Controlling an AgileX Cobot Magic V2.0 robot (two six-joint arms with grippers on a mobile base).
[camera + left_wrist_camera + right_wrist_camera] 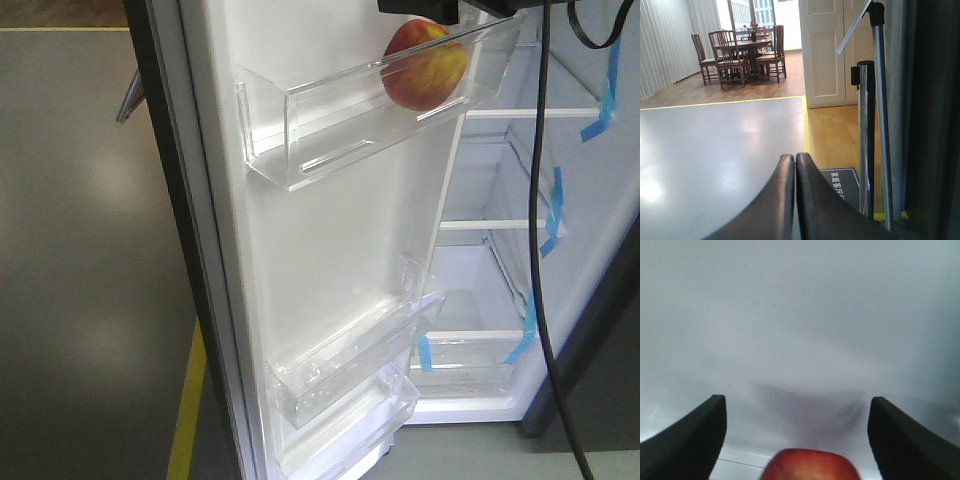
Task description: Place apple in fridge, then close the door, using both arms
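Note:
The red and yellow apple (425, 65) lies in the upper clear bin (340, 130) of the open door (330, 250), whose white liner faces me. The fridge (500, 280) stands open behind it, with white shelves and blue tape strips. A black part of my right arm (420, 8) hangs just above the apple. In the right wrist view my right gripper (797, 405) is open, its fingers wide apart, and the apple (810, 465) sits low between them, touching neither. My left gripper (795, 157) is shut on nothing, facing the grey floor away from the fridge.
A lower clear bin (340, 370) sits on the door. A black cable (540, 250) hangs in front of the fridge opening. Chrome stanchion poles (867, 135) and a dark floor sign (840, 185) stand right of the left gripper. A dining table with chairs (740, 50) is far off.

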